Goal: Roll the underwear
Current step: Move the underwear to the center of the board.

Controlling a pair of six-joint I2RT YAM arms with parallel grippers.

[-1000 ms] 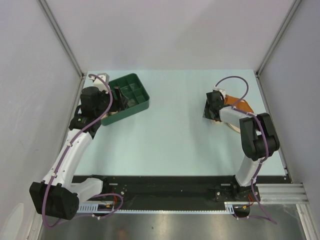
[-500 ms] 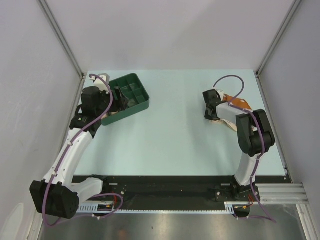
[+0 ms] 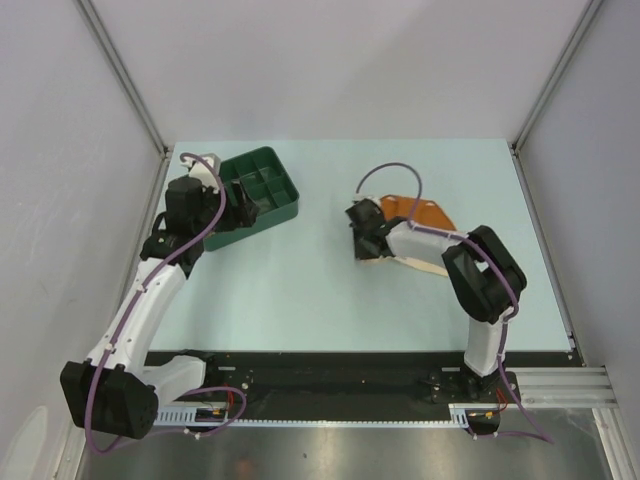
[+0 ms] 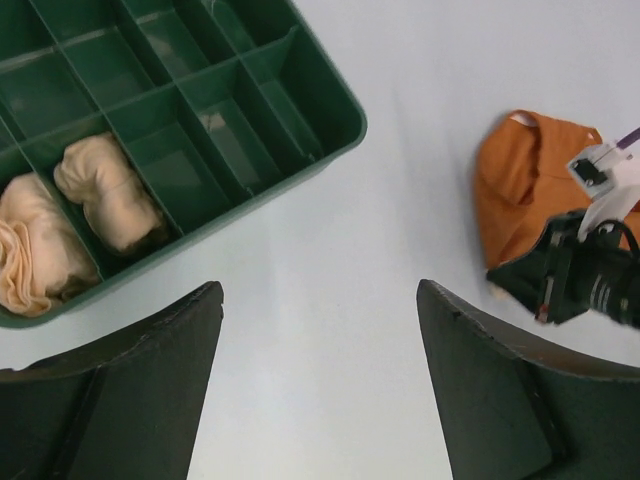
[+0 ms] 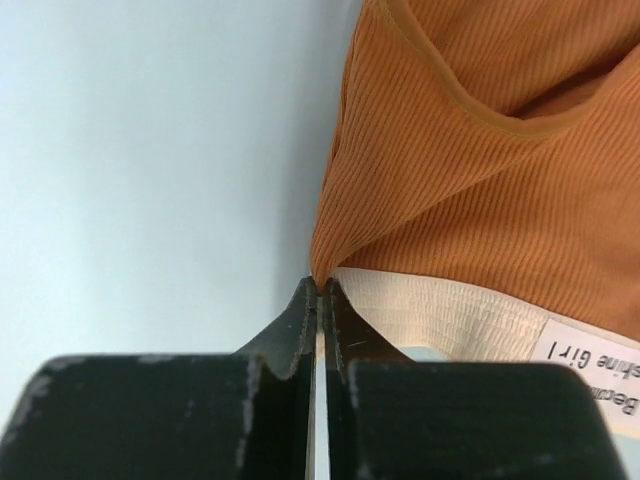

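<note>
Right wrist view: the right gripper (image 5: 320,285) is seen pinched shut on a corner of the rust-orange underwear (image 5: 480,200), just where its cream waistband (image 5: 440,315) begins; a printed label (image 5: 600,365) is shown there and in no other view. The garment is spread flat and unrolled on the table (image 3: 300,290), right of centre. In the left wrist view the left gripper (image 4: 318,300) is held wide apart and empty above bare table, and a pale roll (image 4: 105,190) and a second pale roll (image 4: 35,250) are seen lodged in neighbouring compartments of the green compartment tray (image 4: 335,85); from above they are hidden. Two garments are judged done and one left.
</note>
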